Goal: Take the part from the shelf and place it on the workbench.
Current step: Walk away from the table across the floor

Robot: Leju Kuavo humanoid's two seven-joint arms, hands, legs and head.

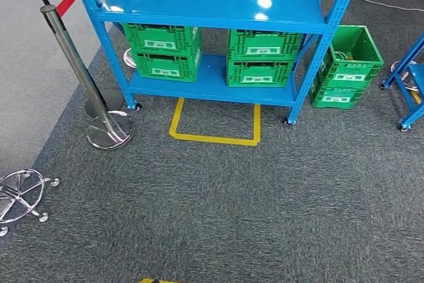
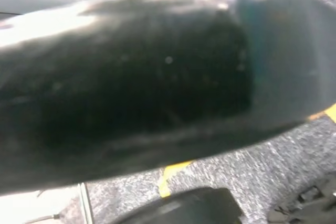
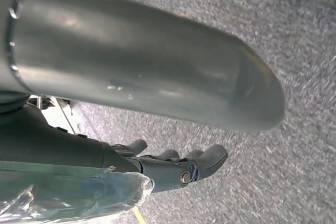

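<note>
A: Where is the part now?

B: I judge it is in one of the green crates [image 1: 163,51] on the lower level of the blue shelf [image 1: 210,4]. The part itself I cannot see; the crates show only their fronts.

A: Why does the robot stand back from it?

B: There is a yellow taped box [image 1: 216,138] on the carpet just before the shelf. It looks like a standing mark, and the robot is not yet on it.

A: And the hands?

B: The right hand [image 3: 180,166] hangs toward the floor, its fingers loosely apart with nothing in them. For the left hand I cannot tell; a dark blurred shape covers its wrist view.

A: Any risk on the way?

B: The chrome barrier post [image 1: 80,71] leans near the left side of the shelf.
</note>
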